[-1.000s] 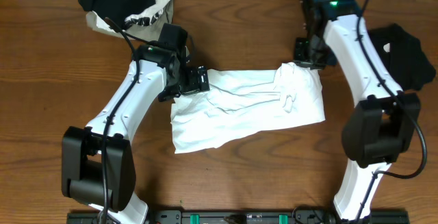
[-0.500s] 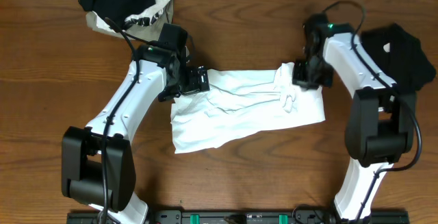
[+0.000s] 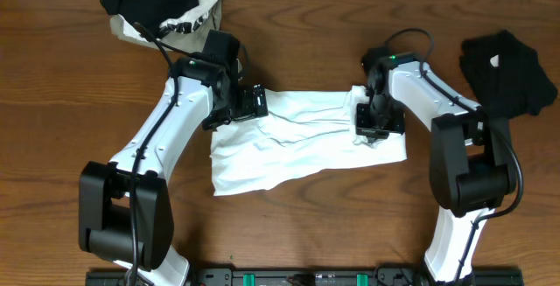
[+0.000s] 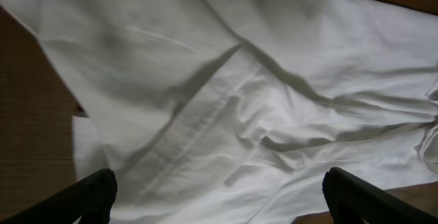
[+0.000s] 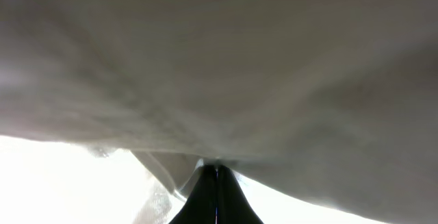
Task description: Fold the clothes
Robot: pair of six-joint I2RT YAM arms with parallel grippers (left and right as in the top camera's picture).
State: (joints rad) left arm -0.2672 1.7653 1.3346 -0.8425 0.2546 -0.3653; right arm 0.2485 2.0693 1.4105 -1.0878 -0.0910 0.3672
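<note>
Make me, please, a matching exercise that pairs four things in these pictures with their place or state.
Things:
1. white shirt
2. black garment
3. left gripper
4. right gripper

Place or state:
a. shut, pressing on the shirt's right end
b. lying alone at far right
c. open over the shirt's left end
d. spread out in the middle

Pairs: 1-d, 2-b, 3-c, 4-a.

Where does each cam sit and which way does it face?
Overhead: above table, facing straight down; left arm, right arm, shirt between them.
Left wrist: above shirt, facing down; open left pincer, tips at bottom corners.
Right wrist: close against shirt; shut right pincer bottom centre.
Shared: all three see the shirt.
</note>
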